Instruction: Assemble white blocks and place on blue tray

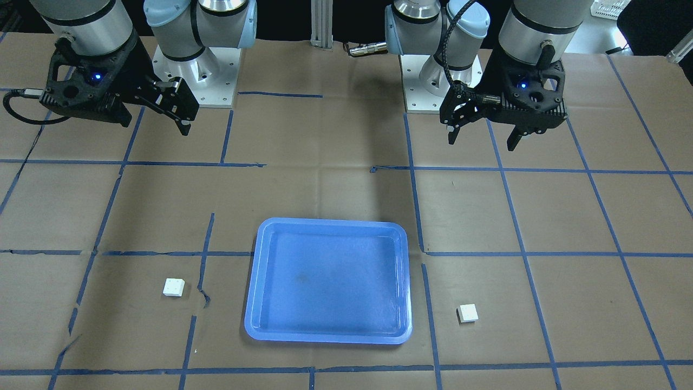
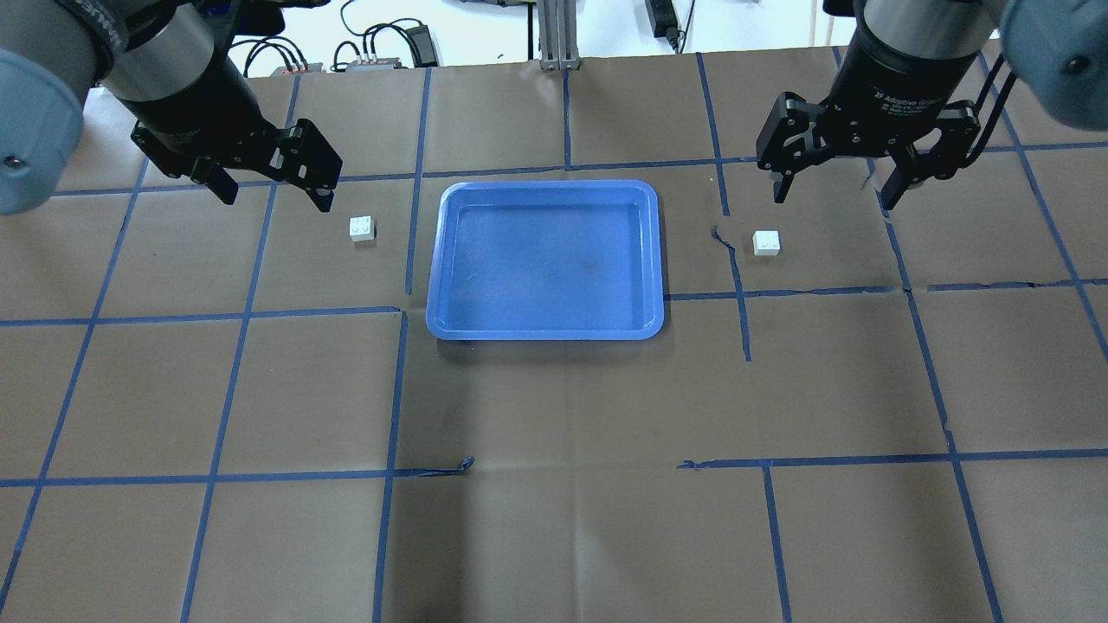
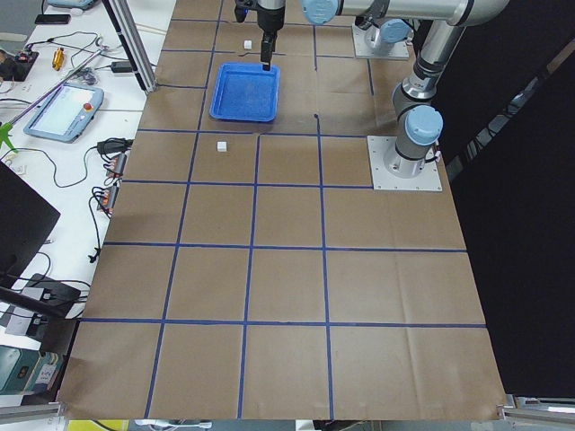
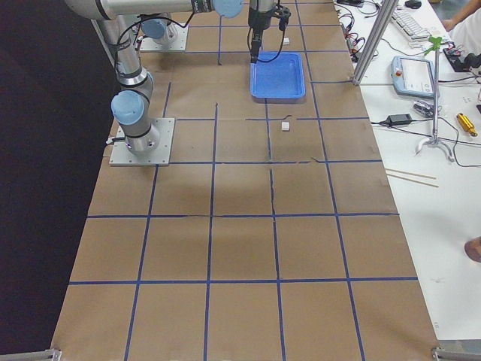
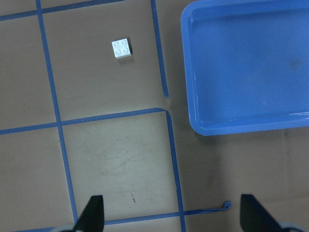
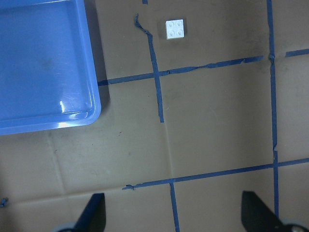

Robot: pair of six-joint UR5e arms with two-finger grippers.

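Note:
The blue tray (image 2: 545, 260) lies empty in the middle of the table; it also shows in the front view (image 1: 327, 281). One white block (image 2: 363, 228) sits left of it, studs up, also in the left wrist view (image 5: 121, 49) and the front view (image 1: 468, 313). The other white block (image 2: 766, 243) sits right of the tray, also in the right wrist view (image 6: 175, 29) and the front view (image 1: 174, 287). My left gripper (image 2: 275, 199) hangs open and empty above the table, left of its block. My right gripper (image 2: 833, 197) hangs open and empty, right of its block.
Brown paper with a blue tape grid (image 2: 394, 389) covers the table. The two arm bases (image 1: 195, 65) stand on the robot's side. A teach pendant (image 3: 65, 109) and cables lie on the side bench beyond the table's far edge.

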